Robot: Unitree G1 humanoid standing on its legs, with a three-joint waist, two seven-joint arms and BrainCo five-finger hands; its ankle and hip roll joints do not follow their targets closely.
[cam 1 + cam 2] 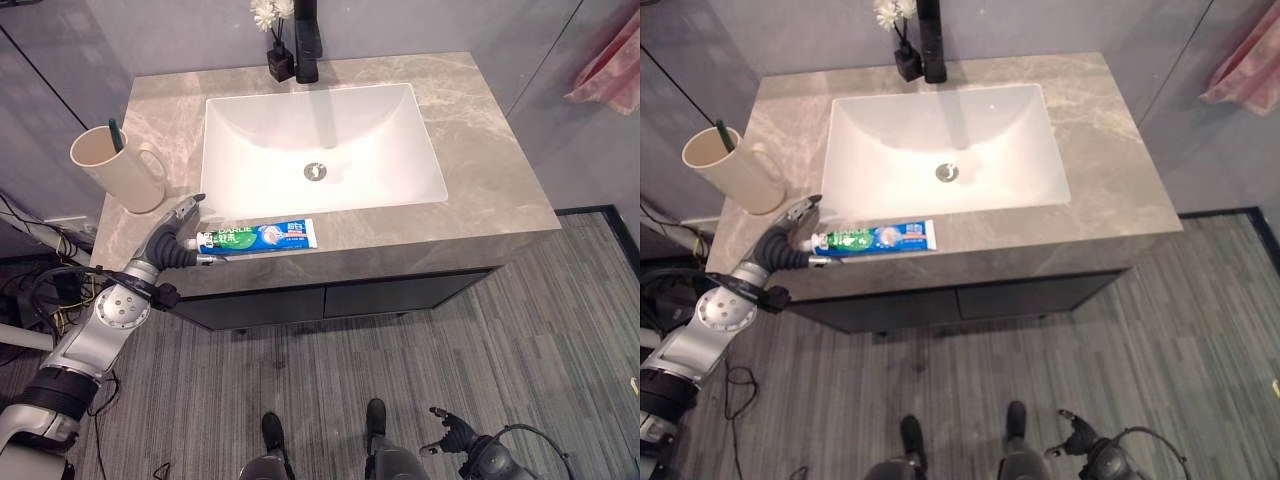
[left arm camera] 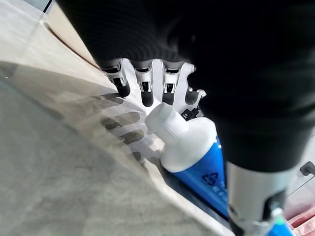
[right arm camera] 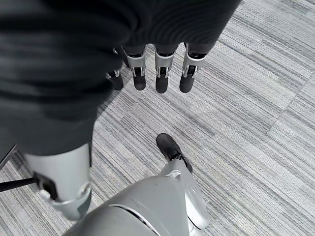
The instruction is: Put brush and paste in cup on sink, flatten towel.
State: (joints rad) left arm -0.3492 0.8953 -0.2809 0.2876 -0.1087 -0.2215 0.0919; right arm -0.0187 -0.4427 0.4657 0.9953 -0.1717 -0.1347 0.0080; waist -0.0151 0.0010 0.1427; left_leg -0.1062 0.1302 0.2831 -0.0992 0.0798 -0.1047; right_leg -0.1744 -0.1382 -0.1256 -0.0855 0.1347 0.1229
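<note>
Left hand (image 1: 178, 232) sits at the near left edge of the counter (image 1: 480, 170), right at the white cap end of the toothpaste tube (image 1: 258, 236). Fingers (image 2: 145, 88) extended and loosely spread, thumb alongside the tube, nothing gripped; contact with the cap unclear. Tube lies flat along the near edge, in front of the sink basin (image 1: 322, 150). Beige cup (image 1: 118, 168) stands at the far left of the hand, toothbrush (image 1: 115, 135) already inside. Right hand (image 3: 157, 73) hangs low over the floor (image 3: 256, 98), fingers relaxed, empty. Pink towel (image 1: 608, 68) hangs far right.
</note>
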